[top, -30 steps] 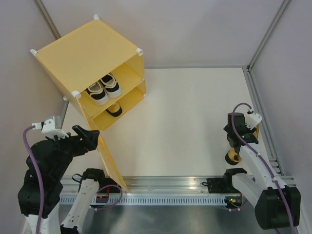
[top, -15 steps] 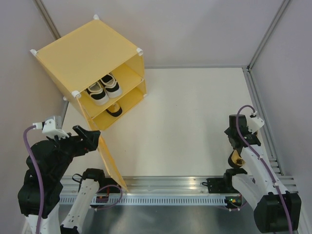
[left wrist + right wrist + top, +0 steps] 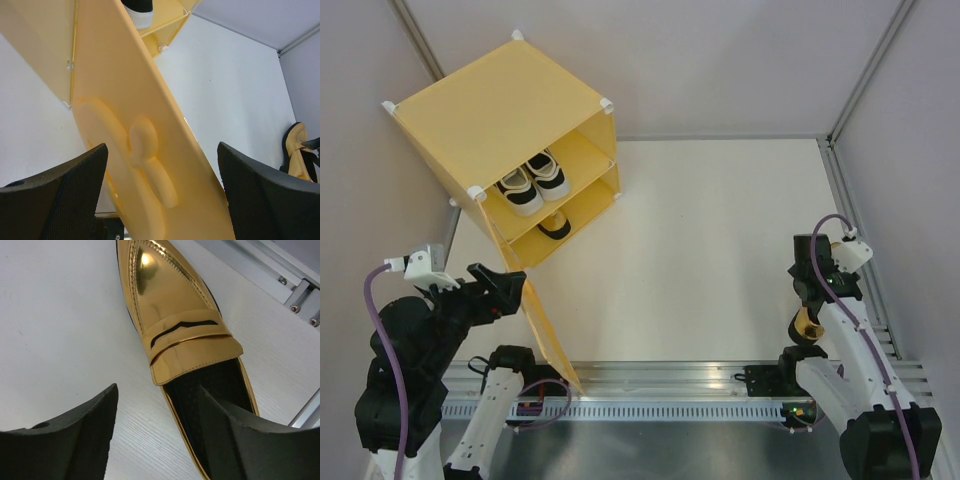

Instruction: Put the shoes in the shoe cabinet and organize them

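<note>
Right wrist view's edges cut the gold slip-on [image 3: 170,315] at toe tip and heel; from above the right arm [image 3: 855,340] hides part of it. Left wrist view's top edge crops one sneaker [image 3: 138,11]

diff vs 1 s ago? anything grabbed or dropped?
The right arm's wrist drew back toward the near right corner. The right gripper is open over the gold shoe, which lies flat on the table and barely shifted. The left gripper barely moved, open by the cabinet door. Nothing newly gripped. The cabinet, sneakers and shelved slip-on are unchanged.
</note>
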You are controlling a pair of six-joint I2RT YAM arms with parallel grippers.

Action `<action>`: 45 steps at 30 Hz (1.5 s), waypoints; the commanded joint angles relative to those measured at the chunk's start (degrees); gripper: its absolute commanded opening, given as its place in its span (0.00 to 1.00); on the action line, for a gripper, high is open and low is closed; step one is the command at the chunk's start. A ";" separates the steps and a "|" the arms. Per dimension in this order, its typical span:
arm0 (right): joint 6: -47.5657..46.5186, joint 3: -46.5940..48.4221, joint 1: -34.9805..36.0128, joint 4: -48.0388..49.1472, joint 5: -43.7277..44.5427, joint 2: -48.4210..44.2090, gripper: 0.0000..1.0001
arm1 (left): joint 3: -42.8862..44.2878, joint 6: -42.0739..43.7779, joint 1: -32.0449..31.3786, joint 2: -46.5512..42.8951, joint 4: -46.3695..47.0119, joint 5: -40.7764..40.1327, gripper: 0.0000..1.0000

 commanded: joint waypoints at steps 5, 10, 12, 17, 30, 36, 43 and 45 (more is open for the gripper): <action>0.44 -4.81 -0.37 5.77 -5.95 4.59 0.55 | 0.25 -0.63 0.03 -1.62 -0.06 0.25 0.93; -1.40 -6.83 -0.37 9.11 -6.99 8.45 0.40 | 0.43 -0.63 -0.06 -1.71 -0.06 -0.01 0.93; -4.02 -6.66 -0.46 11.31 -8.40 9.95 0.34 | 0.16 -0.80 0.03 -2.06 -0.06 -0.02 0.93; -9.30 -7.18 -0.02 17.64 -16.57 10.48 0.01 | -0.01 -0.98 0.02 -2.24 -0.23 0.07 0.93; -22.40 0.19 23.59 25.63 -22.89 16.61 0.01 | 0.25 -0.28 0.02 -1.88 -0.85 -1.77 0.93; -27.60 4.93 35.64 33.54 -28.44 24.88 0.01 | -0.45 0.07 0.03 -1.45 -0.85 -2.13 0.93; -30.84 14.86 47.08 37.86 -29.50 39.82 0.01 | -0.19 0.25 0.03 -0.92 -0.94 -2.83 0.93; -31.90 18.20 49.54 37.86 -28.98 43.69 0.01 | 0.07 0.34 0.03 -0.74 -0.94 -2.92 0.93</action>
